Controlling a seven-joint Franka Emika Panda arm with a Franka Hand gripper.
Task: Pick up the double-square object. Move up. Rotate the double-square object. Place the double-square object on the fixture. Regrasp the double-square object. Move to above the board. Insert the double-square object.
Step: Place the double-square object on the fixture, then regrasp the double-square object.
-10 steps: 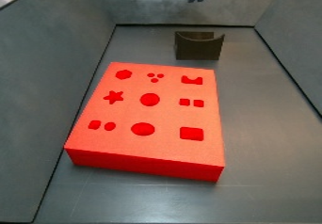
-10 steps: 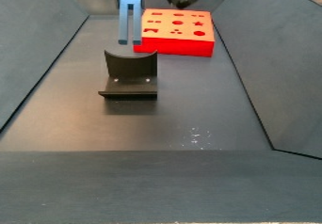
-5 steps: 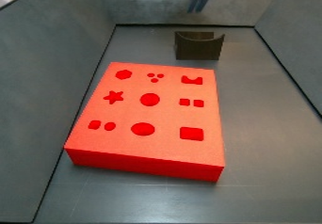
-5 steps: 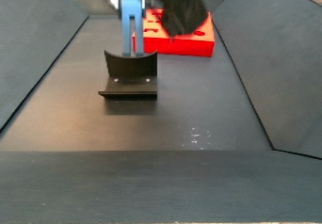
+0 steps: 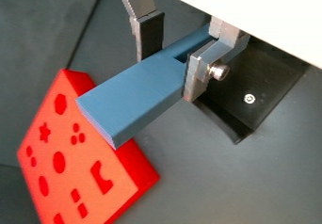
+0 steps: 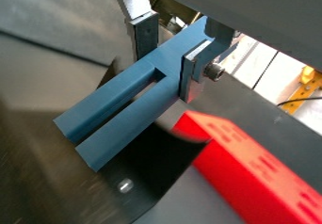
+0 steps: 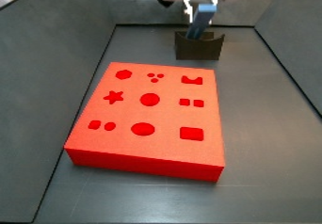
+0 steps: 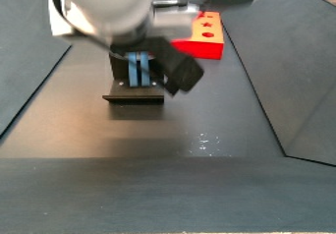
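The blue-grey double-square object (image 7: 201, 23) is held slanted in the notch of the dark fixture (image 7: 199, 47) at the far end of the floor, also seen in a side view (image 8: 140, 69). My gripper (image 7: 199, 11) has come down holding its upper part. In both wrist views the double-square object (image 5: 138, 91) (image 6: 120, 115) lies between the fingers. Both fingers touch it, so the gripper (image 5: 174, 56) (image 6: 172, 58) is closed on it. The red board (image 7: 151, 105) lies flat beside the fixture.
The fixture's base plate (image 8: 134, 96) sits on the dark floor, with the board (image 8: 199, 45) just behind it. Sloped dark walls (image 7: 63, 40) enclose the floor on both sides. The arm's white body (image 8: 105, 7) hides much of the scene in that side view.
The gripper has descended from above the scene with the slanted double-square object into the fixture and still holds it. The board has not moved.
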